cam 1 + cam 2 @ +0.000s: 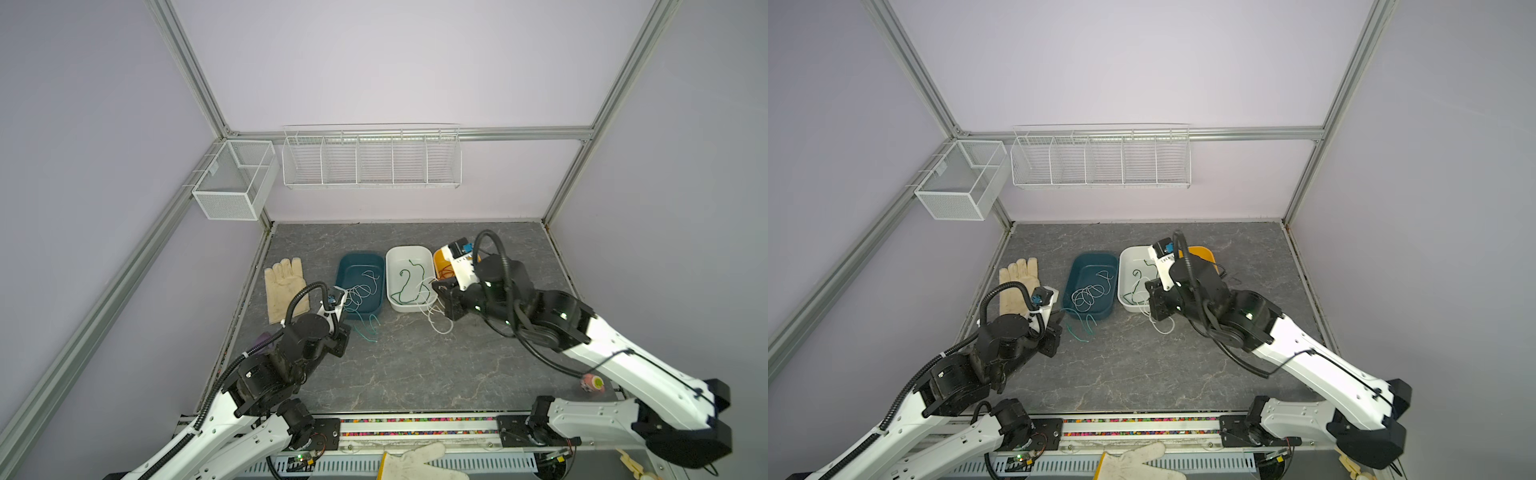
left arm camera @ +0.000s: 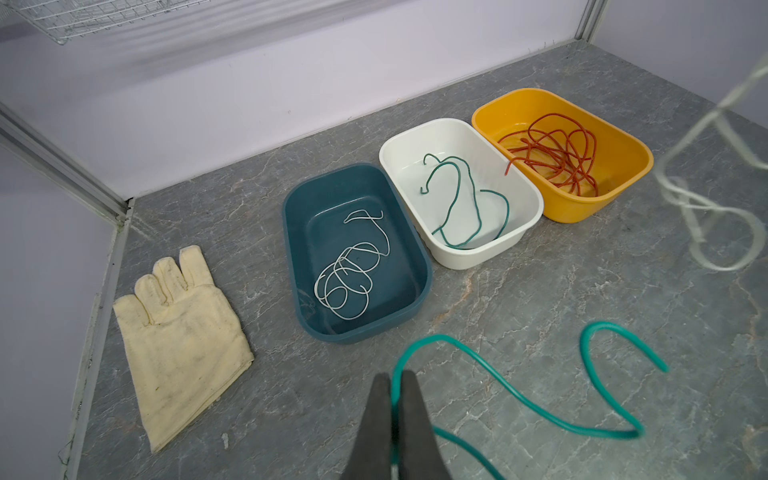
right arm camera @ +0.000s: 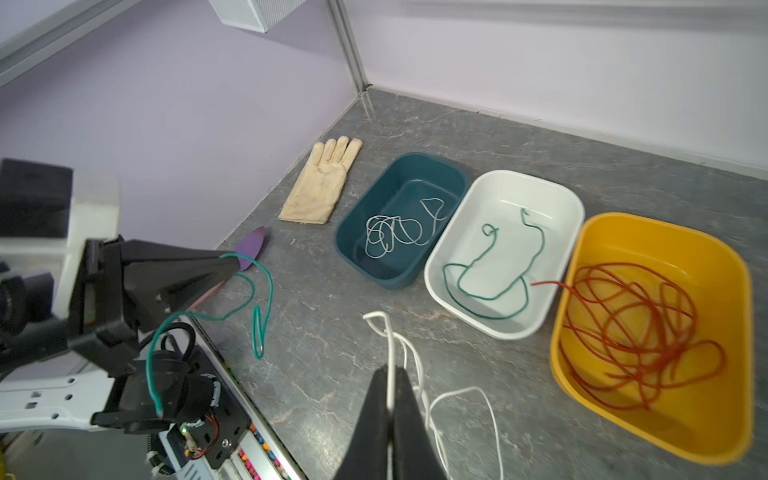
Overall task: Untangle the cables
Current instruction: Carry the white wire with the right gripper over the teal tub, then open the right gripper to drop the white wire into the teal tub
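1. The left jaws, pressed together at the bottom centre of the left wrist view, pinch a bright green cable (image 2: 432,337). It arcs out of the tips and runs in waves toward the lower right, ending in an upturned hook.
2. The right jaws, also closed at the bottom centre of the right wrist view, pinch a white cable (image 3: 390,349). It runs straight up the frame from the tips, and slack loops trail to the lower right.
3. In both top views the two held cables hang well apart, green left of centre and white right of centre.
4. Behind them three tubs stand side by side in a row:
   - A teal tub (image 2: 415,266) holds a coiled white cable (image 2: 345,274).
   - A white tub (image 2: 532,199) holds a dark green cable (image 2: 457,199), bent in long curves.
   - A yellow tub (image 2: 640,166) holds a red-orange cable (image 2: 557,153) in a loose tangle.
5. A cream glove (image 2: 178,340) lies flat on the grey marbled counter (image 1: 415,374), left of the teal tub, with its fingers toward the back wall.
6. The lilac walls carry a white wire rack (image 1: 372,160) and a mesh basket (image 1: 235,183).
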Controlling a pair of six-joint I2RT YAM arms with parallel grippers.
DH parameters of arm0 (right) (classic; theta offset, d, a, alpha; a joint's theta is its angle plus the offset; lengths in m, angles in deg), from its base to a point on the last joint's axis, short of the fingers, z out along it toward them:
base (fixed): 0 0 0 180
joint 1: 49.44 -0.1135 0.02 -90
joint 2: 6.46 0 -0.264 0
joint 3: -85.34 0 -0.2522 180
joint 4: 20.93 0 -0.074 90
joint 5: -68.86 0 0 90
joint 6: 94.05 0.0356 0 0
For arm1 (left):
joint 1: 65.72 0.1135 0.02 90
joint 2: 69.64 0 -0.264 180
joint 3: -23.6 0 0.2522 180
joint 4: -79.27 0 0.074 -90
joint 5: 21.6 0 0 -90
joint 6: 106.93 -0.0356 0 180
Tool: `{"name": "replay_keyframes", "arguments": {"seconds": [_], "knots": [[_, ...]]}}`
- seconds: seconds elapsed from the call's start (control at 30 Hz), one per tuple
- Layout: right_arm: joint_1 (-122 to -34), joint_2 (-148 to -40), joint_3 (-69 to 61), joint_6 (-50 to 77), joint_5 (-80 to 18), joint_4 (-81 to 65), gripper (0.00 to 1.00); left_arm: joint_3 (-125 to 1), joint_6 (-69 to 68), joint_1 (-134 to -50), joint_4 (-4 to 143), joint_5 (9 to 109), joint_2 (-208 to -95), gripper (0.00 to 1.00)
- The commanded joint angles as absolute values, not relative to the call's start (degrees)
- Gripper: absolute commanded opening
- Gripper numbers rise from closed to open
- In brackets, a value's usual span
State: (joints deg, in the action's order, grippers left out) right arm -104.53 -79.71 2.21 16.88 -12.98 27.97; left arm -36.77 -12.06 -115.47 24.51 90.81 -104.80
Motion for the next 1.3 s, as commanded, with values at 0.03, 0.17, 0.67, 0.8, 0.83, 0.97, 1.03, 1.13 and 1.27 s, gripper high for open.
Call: {"name": "replay_keyframes", "arguments": {"seconds": [0.03, 0.17, 0.67, 0.8, 0.83, 0.97, 1.03, 1.13, 1.27], "knots": [[-102.7, -91.1, 11.6, 14.6, -25.8, 23.0, 0.06, -36.6, -13.0, -115.1, 24.6, 89.7, -103.7, 0.00], [-101.2, -102.4, 20.3, 14.8, -30.7, 21.8, 0.06, -36.6, -13.0, -115.1, 24.6, 89.4, -103.2, 0.00], [-95.9, -132.0, 40.8, 17.2, -38.8, 19.0, 0.06, -36.3, -13.0, -115.1, 24.7, 89.4, -101.7, 0.00], [-94.5, -135.9, 42.7, 19.0, -37.5, 18.7, 0.06, -36.3, -12.9, -115.1, 24.7, 89.3, -101.8, 0.00], [-94.4, -137.0, 43.7, 19.1, -37.2, 19.8, 0.06, -36.3, -13.0, -115.1, 24.7, 89.2, -101.7, 0.00], [-94.4, -139.5, 46.2, 19.0, -34.6, 24.0, 0.09, -36.2, -13.0, -115.1, 24.7, 89.2, -101.7, 0.00], [-94.4, -139.4, 45.9, 18.9, -32.4, 25.3, 0.16, -36.2, -13.0, -115.1, 24.7, 89.1, -101.9, 0.00], [-94.3, -138.0, 44.8, 18.6, -30.8, 26.3, 0.24, -36.3, -13.0, -115.2, 24.8, 89.0, -102.2, 0.00], [-94.1, -133.3, 41.1, 17.6, -29.4, 25.6, 0.39, -36.5, -13.0, -115.1, 24.8, 88.9, -103.6, 0.00]]}}
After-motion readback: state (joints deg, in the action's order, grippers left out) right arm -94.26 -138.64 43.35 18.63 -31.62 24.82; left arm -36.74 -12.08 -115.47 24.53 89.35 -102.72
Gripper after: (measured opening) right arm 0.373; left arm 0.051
